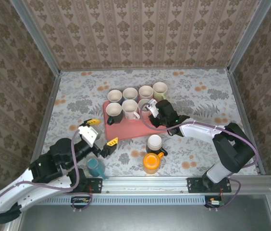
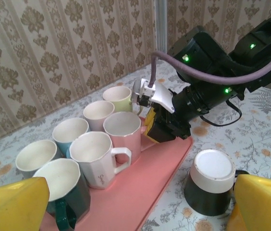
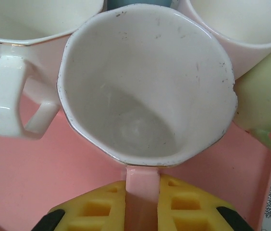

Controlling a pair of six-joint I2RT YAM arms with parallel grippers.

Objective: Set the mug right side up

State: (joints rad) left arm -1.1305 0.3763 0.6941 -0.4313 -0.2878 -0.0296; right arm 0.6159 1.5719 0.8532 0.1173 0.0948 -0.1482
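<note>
Yellow pads (image 3: 94,209) of your right gripper (image 3: 141,211) sit closest to the wrist lens, and between them stands the handle (image 3: 141,185) of the pink mug (image 3: 145,82). The jaws are nearly closed on this handle, one pad on each side, and I see no gap, so I take it as a grip.

The mug is just ahead of the jaws, with its base on the pink tray (image 3: 25,183) among the other mugs. Its mouth opens upward, toward the wrist camera, and you look straight down to its bottom. The axis from base to rim stands upright, and the handle points back toward the jaws.

In my judgement the turning of this mug is done. What remains is to let go of the handle and to draw the right gripper away.

Your left gripper (image 2: 138,204) has its jaws fully apart and holds nothing. Ahead of them, just in front of the right-hand jaw and off the tray, a dark mug (image 2: 211,180) rests with its base up. Whether this one also belongs to the task, I cannot say.
</note>
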